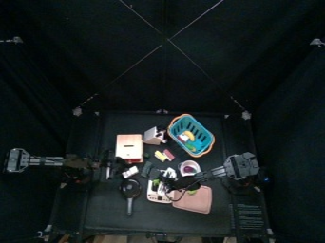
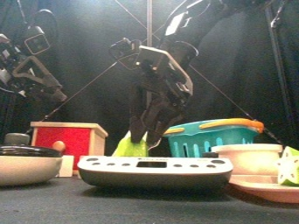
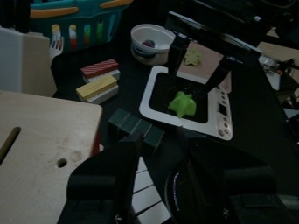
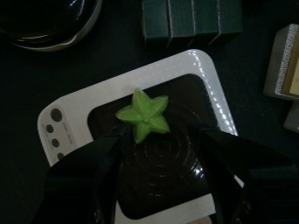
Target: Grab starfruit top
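Note:
A green starfruit top (image 4: 142, 115) lies on the black plate of a white toy induction cooktop. It also shows in the left wrist view (image 3: 184, 102) and the front view (image 2: 131, 147). My right gripper (image 4: 158, 162) hangs just above it, jaws open on either side without touching it. The front view shows it over the cooktop (image 2: 152, 171). My left gripper (image 3: 158, 188) rests open at the table's left, raised and apart from the cooktop.
A teal basket with an orange rim (image 2: 216, 136) stands behind the cooktop. A white bowl (image 2: 247, 157) and a cutting board (image 2: 274, 184) are at the right. A red box with a wooden top (image 2: 68, 140) and a dark pan (image 2: 24, 164) are at the left.

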`<state>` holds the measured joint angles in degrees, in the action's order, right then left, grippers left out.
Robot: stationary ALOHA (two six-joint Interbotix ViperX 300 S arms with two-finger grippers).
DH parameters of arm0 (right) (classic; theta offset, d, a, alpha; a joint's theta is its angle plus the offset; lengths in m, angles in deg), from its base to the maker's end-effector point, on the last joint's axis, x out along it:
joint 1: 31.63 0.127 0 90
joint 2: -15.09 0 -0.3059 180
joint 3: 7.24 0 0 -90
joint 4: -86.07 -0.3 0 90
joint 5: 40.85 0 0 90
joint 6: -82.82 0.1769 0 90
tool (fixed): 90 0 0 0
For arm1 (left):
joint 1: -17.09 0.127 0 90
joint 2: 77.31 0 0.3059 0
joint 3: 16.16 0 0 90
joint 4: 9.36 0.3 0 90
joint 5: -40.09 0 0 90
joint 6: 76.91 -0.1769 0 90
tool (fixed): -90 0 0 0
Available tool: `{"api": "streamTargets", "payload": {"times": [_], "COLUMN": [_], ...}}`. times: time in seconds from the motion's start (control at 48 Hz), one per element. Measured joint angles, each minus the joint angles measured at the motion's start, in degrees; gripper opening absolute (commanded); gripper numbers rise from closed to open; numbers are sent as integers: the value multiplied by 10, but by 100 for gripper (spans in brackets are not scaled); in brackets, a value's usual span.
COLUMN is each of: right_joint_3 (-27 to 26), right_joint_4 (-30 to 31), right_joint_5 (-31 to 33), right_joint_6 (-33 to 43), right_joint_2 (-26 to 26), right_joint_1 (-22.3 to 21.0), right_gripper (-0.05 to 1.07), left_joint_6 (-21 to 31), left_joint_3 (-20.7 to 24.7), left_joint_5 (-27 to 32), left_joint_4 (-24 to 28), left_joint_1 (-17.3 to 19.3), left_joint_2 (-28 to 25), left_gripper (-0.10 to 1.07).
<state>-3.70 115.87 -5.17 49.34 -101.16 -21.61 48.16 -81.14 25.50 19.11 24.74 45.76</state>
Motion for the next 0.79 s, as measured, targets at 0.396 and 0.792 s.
{"api": "streamTargets", "payload": {"times": [0.396, 0.792], "right_joint_3": [25, 130], "right_joint_4": [-6, -83], "right_joint_5": [116, 190], "right_joint_6": [-2, 4], "right_joint_2": [59, 134], "right_joint_1": [42, 165], "right_gripper": [89, 89], "left_joint_6": [0, 0], "left_joint_3": [-1, 0], "left_joint_5": [0, 0], "left_joint_4": [0, 0], "left_joint_1": [1, 2], "left_joint_2": [0, 1], "left_gripper": [78, 78]}}
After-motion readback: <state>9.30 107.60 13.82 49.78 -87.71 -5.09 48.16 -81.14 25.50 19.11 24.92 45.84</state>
